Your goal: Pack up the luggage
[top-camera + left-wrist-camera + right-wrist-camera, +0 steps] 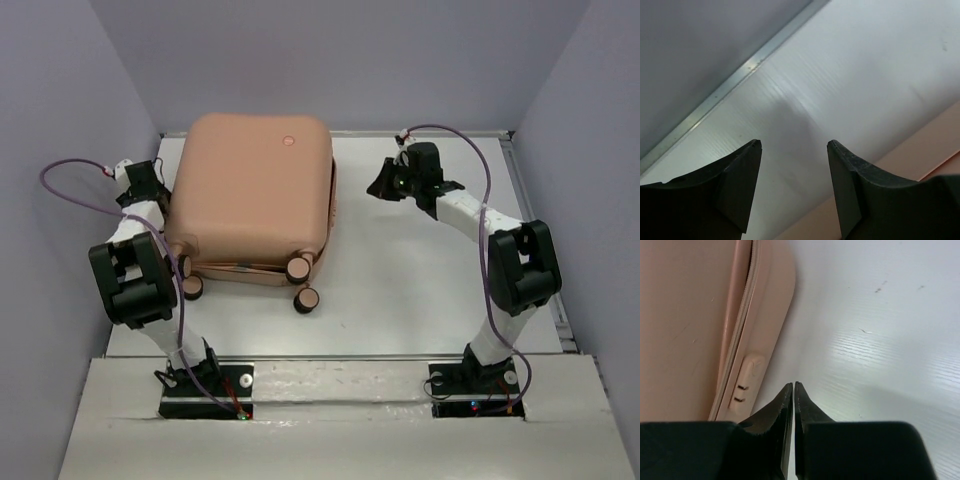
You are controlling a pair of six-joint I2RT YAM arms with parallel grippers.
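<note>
Peach-pink hard-shell suitcase point(255, 190), lid down, near the white table's point(420, 270) far-left corner — wheels point(298, 268) toward the near edge.
Left gripper point(794, 145), fingers spread, sits just beside its left flank, probably the nearer; right gripper point(793, 385), fingers pressed together empty, faces the zipper point(747, 295) side.

A robotics lab cell: plain pale lavender partition walls point(60, 90) enclose a white ribbed tabletop point(420, 280) edged by aluminium rails point(747, 65), with black arm base mounts point(205, 392) bolted at front.
</note>
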